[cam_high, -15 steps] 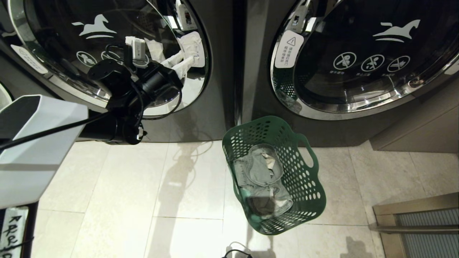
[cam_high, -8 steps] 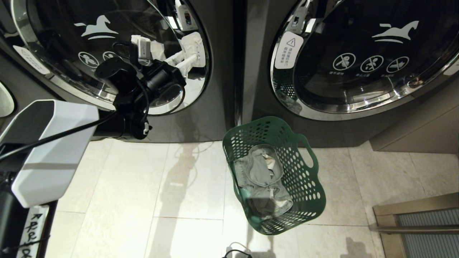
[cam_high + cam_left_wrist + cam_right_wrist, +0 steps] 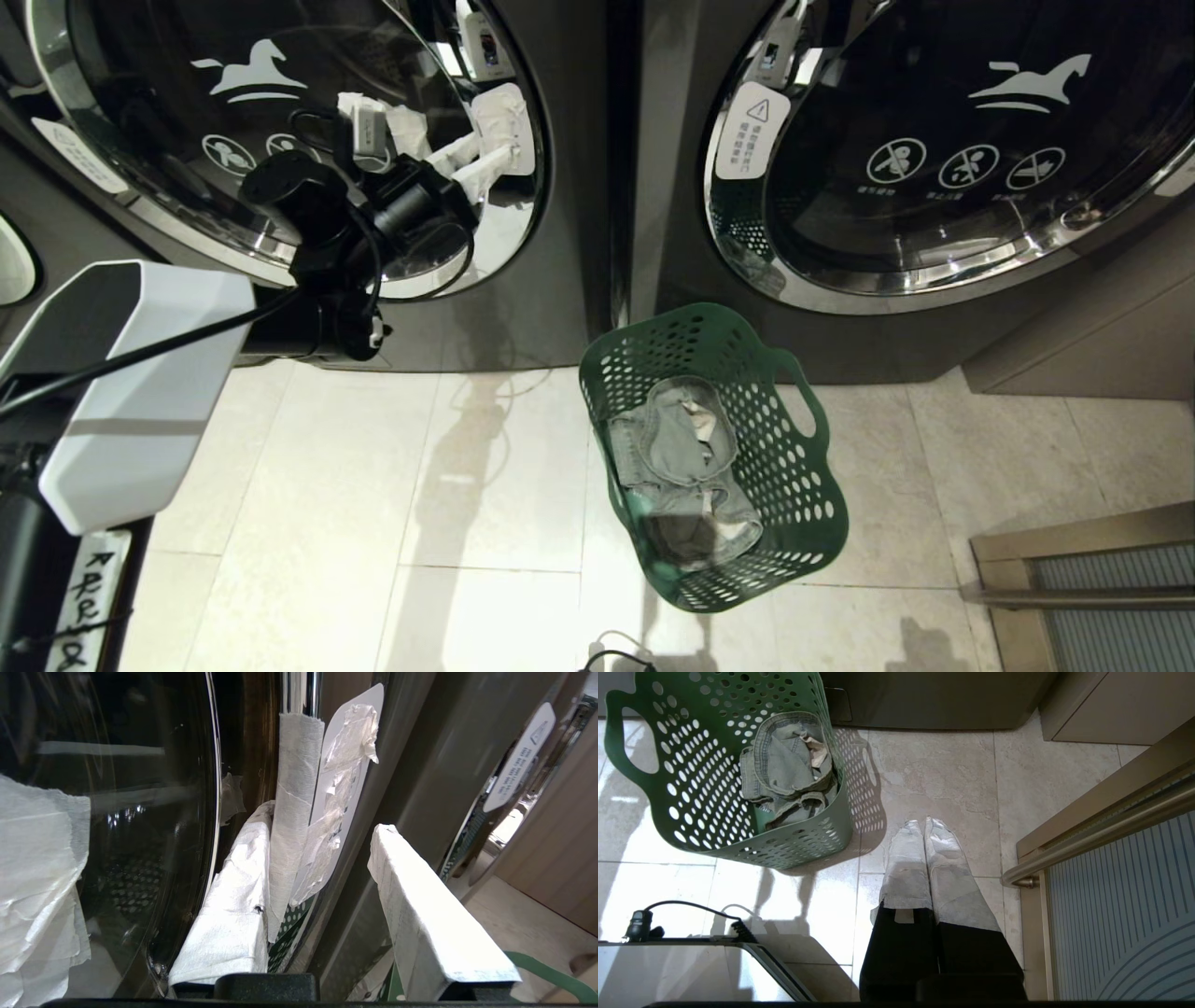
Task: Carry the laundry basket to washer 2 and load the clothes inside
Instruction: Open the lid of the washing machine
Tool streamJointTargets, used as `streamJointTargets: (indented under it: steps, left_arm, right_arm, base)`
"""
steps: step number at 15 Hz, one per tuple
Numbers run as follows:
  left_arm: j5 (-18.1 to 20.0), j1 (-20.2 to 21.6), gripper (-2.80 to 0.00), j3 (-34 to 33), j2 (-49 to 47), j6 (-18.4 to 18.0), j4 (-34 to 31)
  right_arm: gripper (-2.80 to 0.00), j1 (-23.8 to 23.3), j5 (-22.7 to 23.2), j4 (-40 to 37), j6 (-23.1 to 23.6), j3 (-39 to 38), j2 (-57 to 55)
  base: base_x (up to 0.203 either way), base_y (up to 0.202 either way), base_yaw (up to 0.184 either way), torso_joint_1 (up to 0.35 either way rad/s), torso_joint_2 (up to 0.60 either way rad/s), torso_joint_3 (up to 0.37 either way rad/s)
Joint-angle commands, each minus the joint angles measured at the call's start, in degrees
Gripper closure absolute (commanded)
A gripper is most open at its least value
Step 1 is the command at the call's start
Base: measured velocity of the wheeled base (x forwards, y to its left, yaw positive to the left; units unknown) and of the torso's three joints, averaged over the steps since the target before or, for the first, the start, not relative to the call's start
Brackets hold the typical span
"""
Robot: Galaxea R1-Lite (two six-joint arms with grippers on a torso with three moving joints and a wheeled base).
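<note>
Height nearly unchanged, left gripper (image 3: 322, 858) straddles washer (image 3: 560, 233) door (image 3: 280, 140) edge, jaws spread; right gripper (image 3: 924, 828) pressed together over floor (image 3: 924, 774) beside basket (image 3: 691, 826).

White angular forearm shell (image 3: 140, 392), black wrist joints (image 3: 317, 224), looping black cables, tape-wrapped jaws.

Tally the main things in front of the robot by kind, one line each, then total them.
Front-loading washers with round glass doors: 2
Green perforated plastic laundry basket: 1
Grey denim garment in the basket: 1
White warning stickers at the door rims: 4
Total: 8
</note>
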State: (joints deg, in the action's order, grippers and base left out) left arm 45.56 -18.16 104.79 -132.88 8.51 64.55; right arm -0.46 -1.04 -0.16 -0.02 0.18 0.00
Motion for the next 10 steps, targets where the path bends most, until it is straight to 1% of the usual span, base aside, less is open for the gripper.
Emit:
streamJointTargets:
  steps: [1, 3, 10]
  left_arm:
    - [1.65, -8.56, 0.00, -0.02, -0.10, 0.10, 0.40]
    - [3.29, -9.37, 0.00, -0.02, -0.10, 0.10, 0.60]
    - [3.75, -13.13, 0.00, -0.02, 0.53, 0.26, 1.02]
  right_arm:
    - [0.00, 0.02, -0.01, -0.02, -0.06, -0.01, -0.09]
    - [0.00, 0.02, -0.01, -0.02, -0.06, -0.01, -0.09]
    - [0.00, 0.02, 0.05, 0.05, -0.13, -0.01, -0.09]
  base:
    - [0.000, 0.000, 0.000, 0.000, 0.00, 0.000]
    - [0.000, 0.000, 0.000, 0.000, 0.00, 0.000]
    - [0.000, 0.000, 0.000, 0.000, 0.00, 0.000]
